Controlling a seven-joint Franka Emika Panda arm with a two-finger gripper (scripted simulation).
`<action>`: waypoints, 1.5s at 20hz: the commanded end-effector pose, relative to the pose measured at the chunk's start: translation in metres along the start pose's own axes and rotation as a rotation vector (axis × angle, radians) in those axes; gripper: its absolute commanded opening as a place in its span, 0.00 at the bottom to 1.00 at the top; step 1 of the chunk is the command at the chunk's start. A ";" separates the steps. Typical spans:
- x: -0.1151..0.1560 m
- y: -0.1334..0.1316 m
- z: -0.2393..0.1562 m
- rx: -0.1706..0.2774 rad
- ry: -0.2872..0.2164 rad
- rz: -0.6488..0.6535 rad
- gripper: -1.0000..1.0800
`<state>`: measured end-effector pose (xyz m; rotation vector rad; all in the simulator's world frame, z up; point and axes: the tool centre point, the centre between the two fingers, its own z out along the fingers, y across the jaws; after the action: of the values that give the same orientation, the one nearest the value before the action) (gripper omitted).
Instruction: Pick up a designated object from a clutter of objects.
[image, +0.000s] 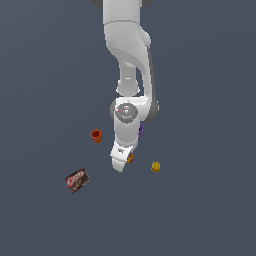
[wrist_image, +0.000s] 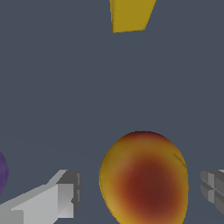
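The designated object, a yellow-orange ball with a red patch (wrist_image: 144, 179), lies on the grey floor between my two fingers. One grey finger (wrist_image: 65, 197) stands on one side of it and the other finger (wrist_image: 212, 188) on the opposite side, each with a small gap to the ball. My gripper (wrist_image: 140, 192) is open and low over the clutter. In the exterior view the hand (image: 121, 162) covers most of the ball (image: 130, 159); only an orange sliver shows at its edge.
A yellow block (image: 155, 166) (wrist_image: 130, 15) lies just beyond the ball. A purple cup (image: 140, 129) (wrist_image: 2, 170) peeks out beside the arm. An orange cup (image: 96, 135) and a brown-red packet (image: 77, 180) sit toward the exterior view's left.
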<state>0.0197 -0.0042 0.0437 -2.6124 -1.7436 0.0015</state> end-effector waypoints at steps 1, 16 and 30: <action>0.000 0.001 0.007 -0.001 0.000 -0.001 0.96; 0.000 0.001 0.008 -0.002 0.000 -0.001 0.00; -0.001 -0.015 -0.041 -0.002 0.000 -0.001 0.00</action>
<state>0.0076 -0.0002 0.0750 -2.6124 -1.7449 0.0018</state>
